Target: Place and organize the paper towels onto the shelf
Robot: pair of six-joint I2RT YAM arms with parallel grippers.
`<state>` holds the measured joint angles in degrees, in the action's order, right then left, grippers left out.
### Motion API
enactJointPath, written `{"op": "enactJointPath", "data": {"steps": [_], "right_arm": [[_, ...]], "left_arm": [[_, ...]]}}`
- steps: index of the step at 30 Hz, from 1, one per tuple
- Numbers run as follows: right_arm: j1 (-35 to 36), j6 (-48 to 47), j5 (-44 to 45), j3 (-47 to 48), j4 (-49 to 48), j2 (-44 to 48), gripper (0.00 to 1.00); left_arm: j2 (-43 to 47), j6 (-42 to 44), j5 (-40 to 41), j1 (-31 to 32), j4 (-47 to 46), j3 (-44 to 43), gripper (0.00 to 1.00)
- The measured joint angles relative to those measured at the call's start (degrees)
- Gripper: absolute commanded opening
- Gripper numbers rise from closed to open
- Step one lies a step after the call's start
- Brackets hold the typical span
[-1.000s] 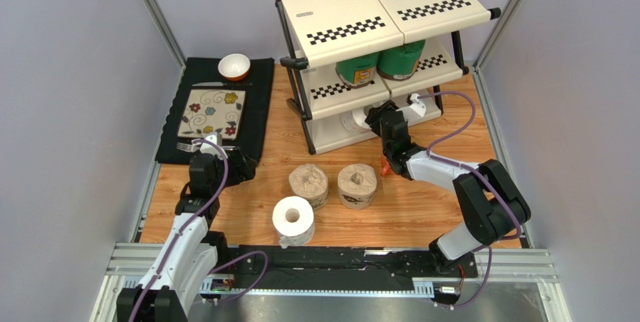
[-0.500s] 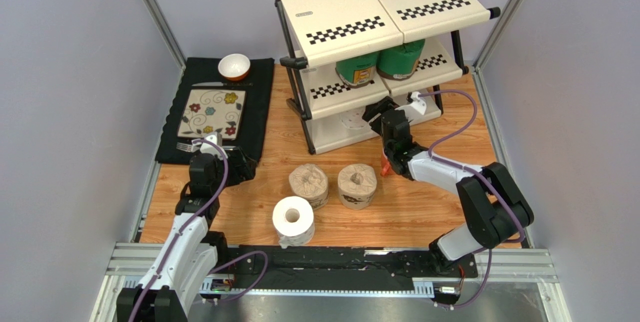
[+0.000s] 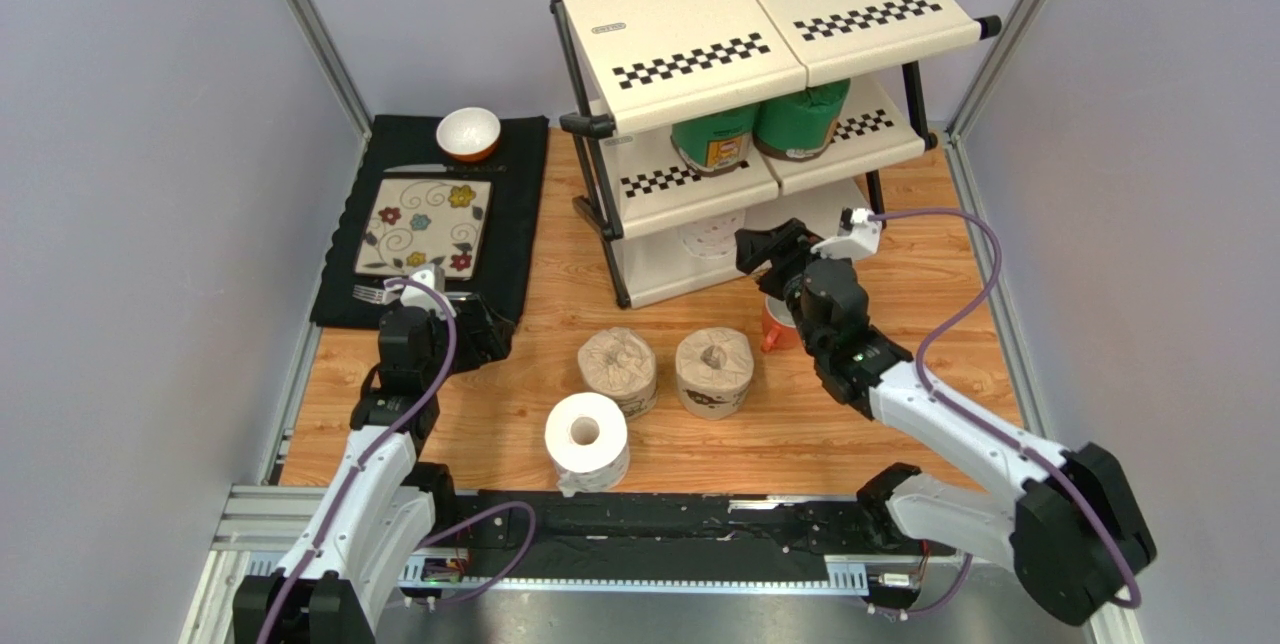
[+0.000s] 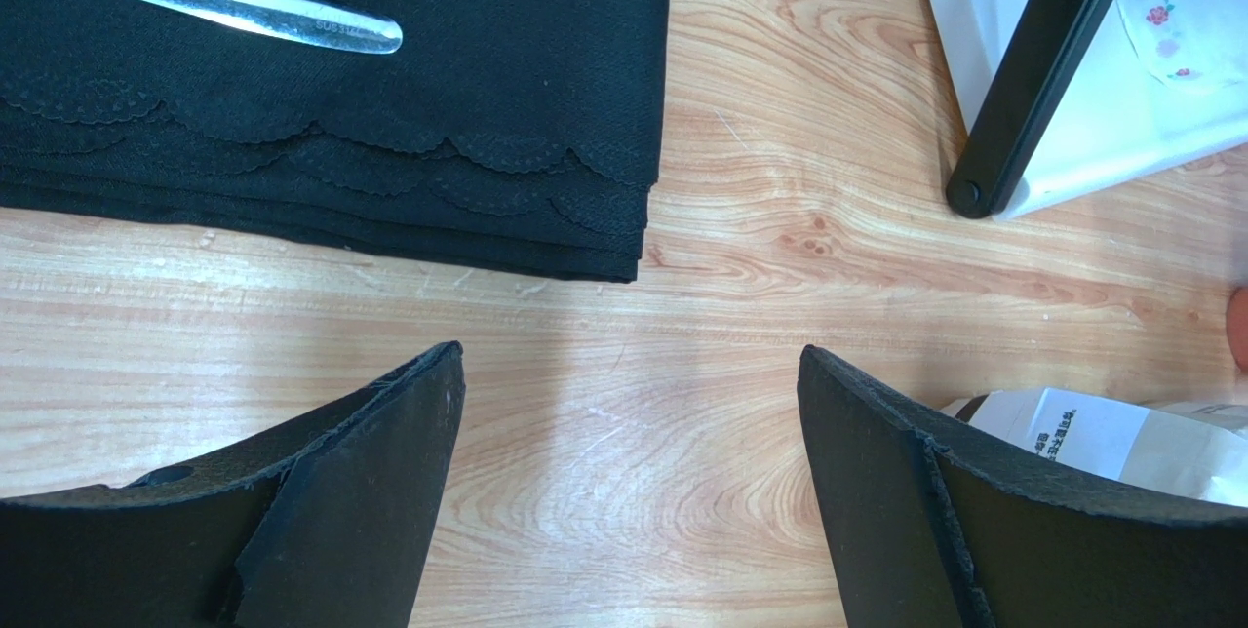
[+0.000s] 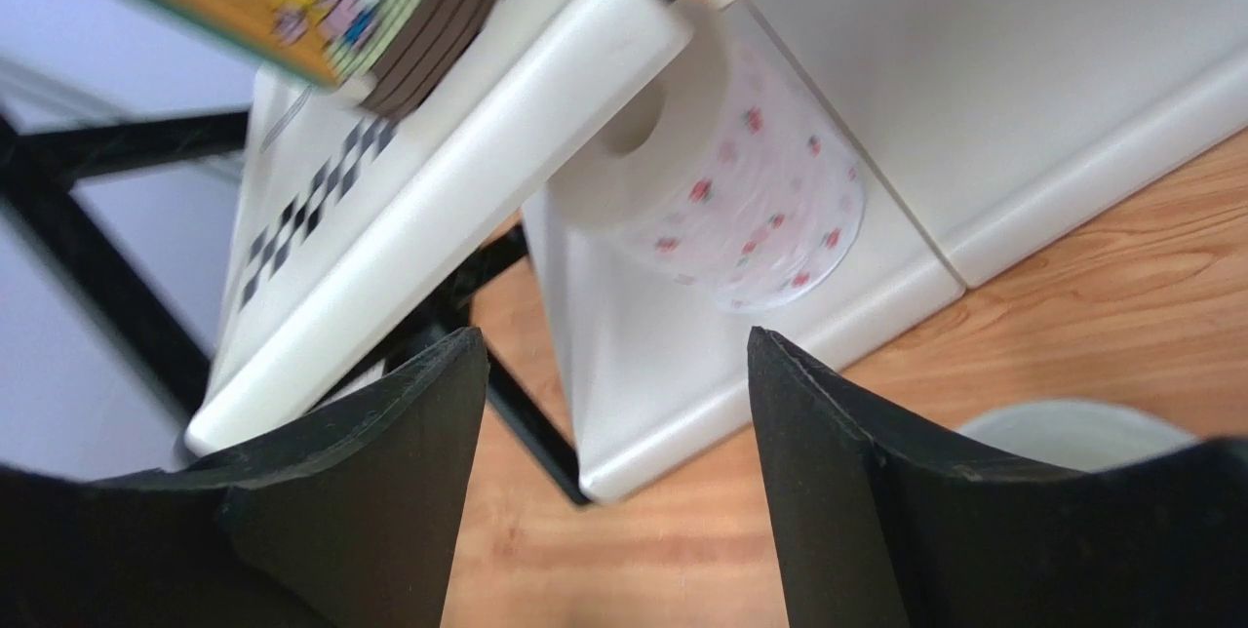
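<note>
The shelf (image 3: pixel 684 37) stands at the back with two green paper towels (image 3: pixel 712 143) (image 3: pixel 800 119) on its middle tier. A white roll with a red flower print (image 5: pixel 740 197) lies on the bottom tier (image 3: pixel 696 244). My right gripper (image 3: pixel 763 248) (image 5: pixel 615 353) hangs just in front of it, open and holding nothing. Two brown rolls (image 3: pixel 618 368) (image 3: pixel 714 370) and a white roll (image 3: pixel 585 439) stand on the wooden table. My left gripper (image 3: pixel 472 329) (image 4: pixel 630 359) is open over bare wood beside the placemat, with a brown roll's label (image 4: pixel 1106 438) at its right.
A black placemat (image 3: pixel 519 209) with a floral plate (image 3: pixel 425 224), a bowl (image 3: pixel 469 133) and cutlery (image 4: pixel 205 7) lies at the left. An orange mug (image 3: pixel 775 326) sits under my right arm. The shelf's black front leg (image 4: pixel 1033 65) is near my left gripper. Grey walls close in both sides.
My right gripper opened, let go of the white flowered roll on the bottom tier, and drew back from the shelf. The left arm stayed still.
</note>
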<state>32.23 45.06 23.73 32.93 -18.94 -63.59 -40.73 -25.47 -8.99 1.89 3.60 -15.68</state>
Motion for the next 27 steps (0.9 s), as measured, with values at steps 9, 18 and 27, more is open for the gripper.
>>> {"op": "enactJointPath", "data": {"steps": [9,18,27], "right_arm": [[23.4,-10.5,-1.1,6.5,24.2,8.9,0.70],[38.6,-11.7,-4.8,14.9,37.4,-1.9,0.72],[45.2,-7.3,-4.2,20.5,40.1,-12.3,0.74]], "left_arm": [[0.0,0.0,0.0,0.0,0.0,0.0,0.92],[-0.2,0.0,-0.1,0.0,0.0,0.0,0.92],[-0.2,0.0,-0.2,0.0,0.0,0.0,0.92]]}}
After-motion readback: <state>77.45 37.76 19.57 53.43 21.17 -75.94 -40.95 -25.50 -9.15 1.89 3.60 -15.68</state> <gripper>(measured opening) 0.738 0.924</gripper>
